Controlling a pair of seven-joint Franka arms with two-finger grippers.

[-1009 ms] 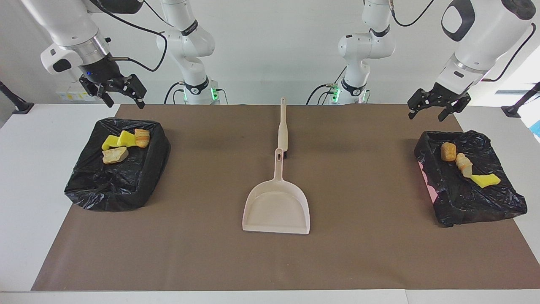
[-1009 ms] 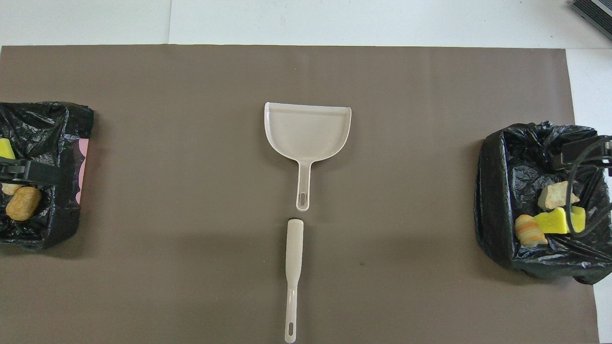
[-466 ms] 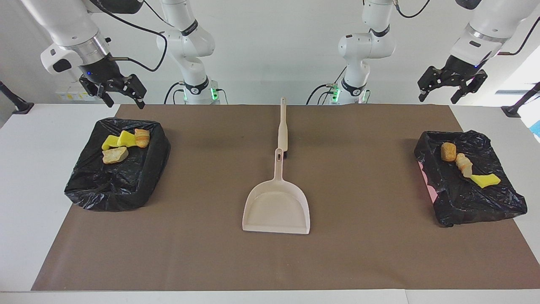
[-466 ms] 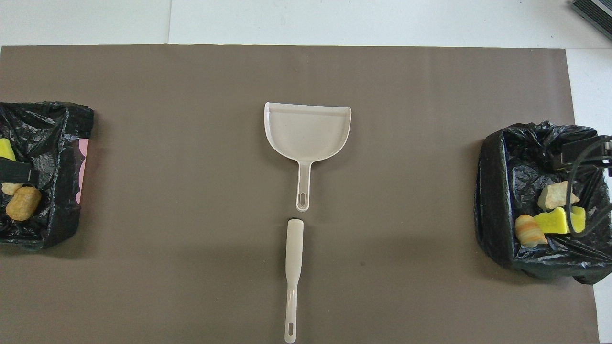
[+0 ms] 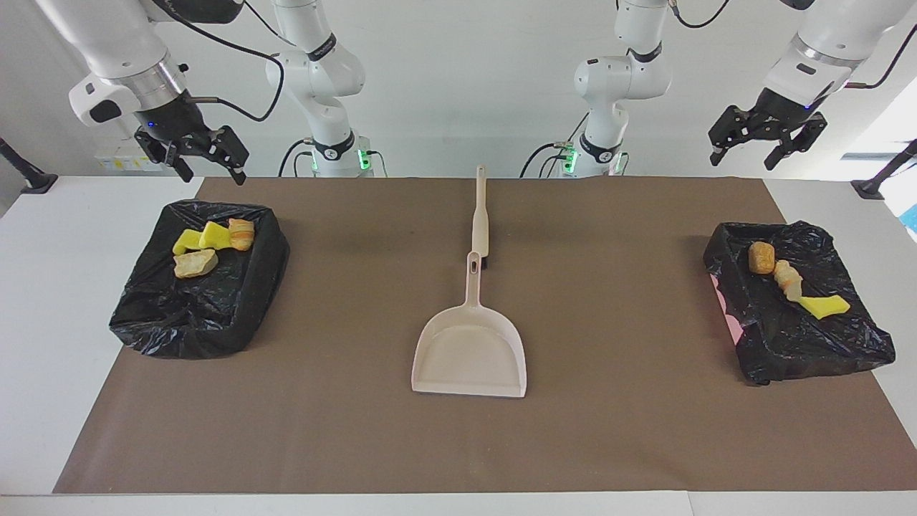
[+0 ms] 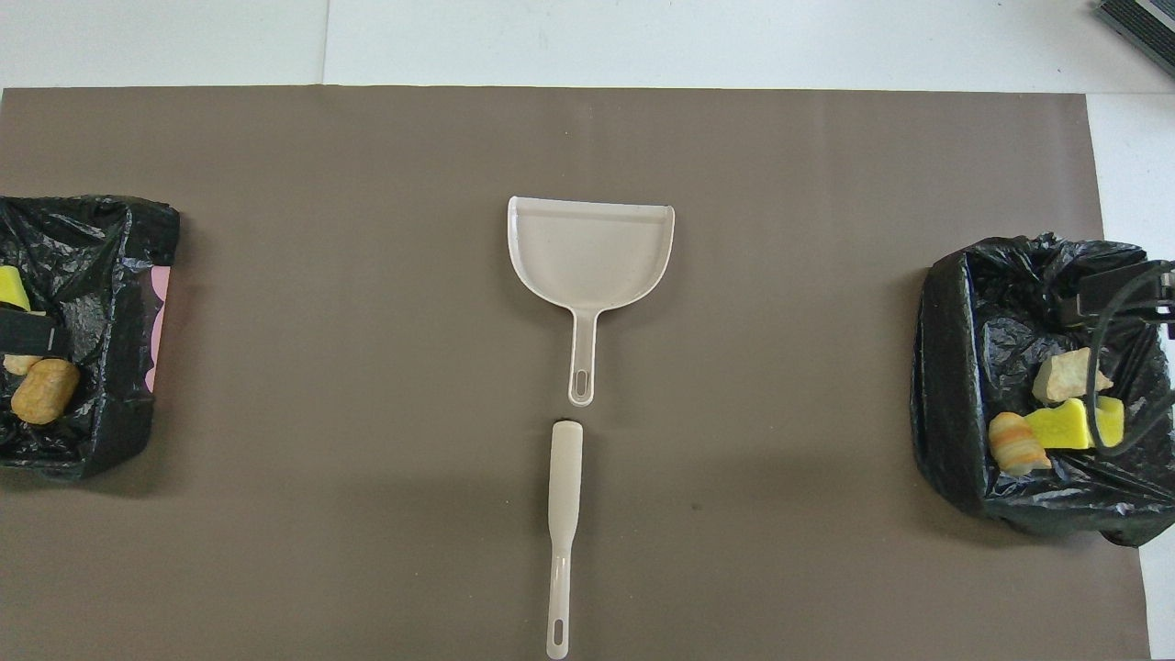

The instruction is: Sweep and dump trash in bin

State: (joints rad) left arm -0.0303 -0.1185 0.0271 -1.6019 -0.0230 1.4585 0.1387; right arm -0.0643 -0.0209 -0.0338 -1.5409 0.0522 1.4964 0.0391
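The trash lies in two black-bagged bins. The bin at the right arm's end holds two yellow wedges, a striped orange lump and a tan lump. The bin at the left arm's end holds an orange lump, a pale lump and a yellow wedge. My right gripper hangs open and empty above its bin. My left gripper is open and empty, high over its bin.
A pale dustpan lies empty mid-table on the brown mat, its handle pointing at the robots. A pale brush handle lies in line with it, nearer to the robots. Both show in the overhead view, dustpan and handle.
My left gripper has risen almost straight up, high above its bin. The right arm, the trash, the dustpan and the handle have not moved.
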